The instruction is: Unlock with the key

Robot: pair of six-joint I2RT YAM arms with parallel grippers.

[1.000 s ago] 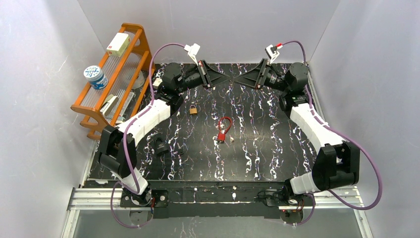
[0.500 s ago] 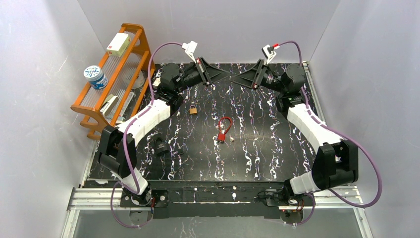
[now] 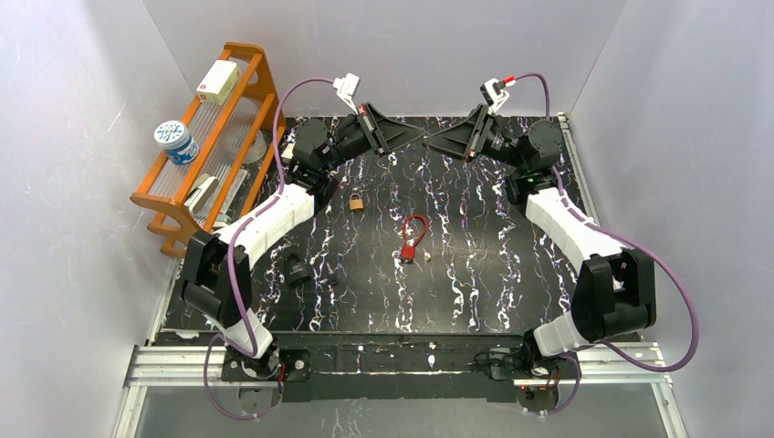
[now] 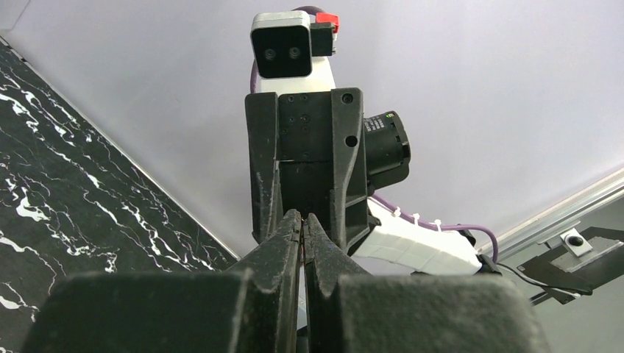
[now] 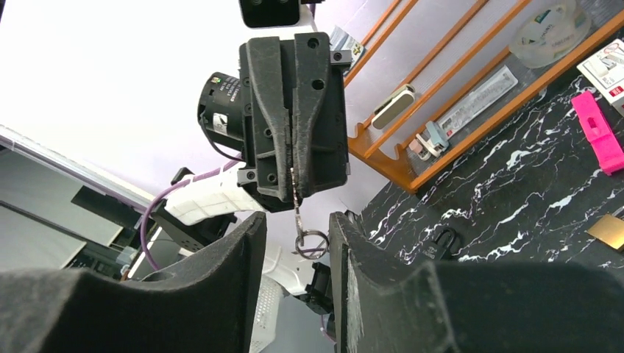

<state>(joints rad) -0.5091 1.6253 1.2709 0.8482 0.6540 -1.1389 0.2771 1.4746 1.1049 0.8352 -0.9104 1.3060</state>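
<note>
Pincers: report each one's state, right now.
Left pincer: closed on the key, its ring dangling free.
Right pincer: open, holding nothing.

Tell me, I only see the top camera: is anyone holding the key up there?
Observer: Yes. The right wrist view shows the left fingers shut on the key, with its ring dangling below.
Operator: Are the other fingers open?
Observer: Yes. The right fingers stand apart in their own view, and the ring shows in the gap between them.
Operator: Is anything hiding by the rack?
Observer: A pink object lies on the table beside the rack.
</note>
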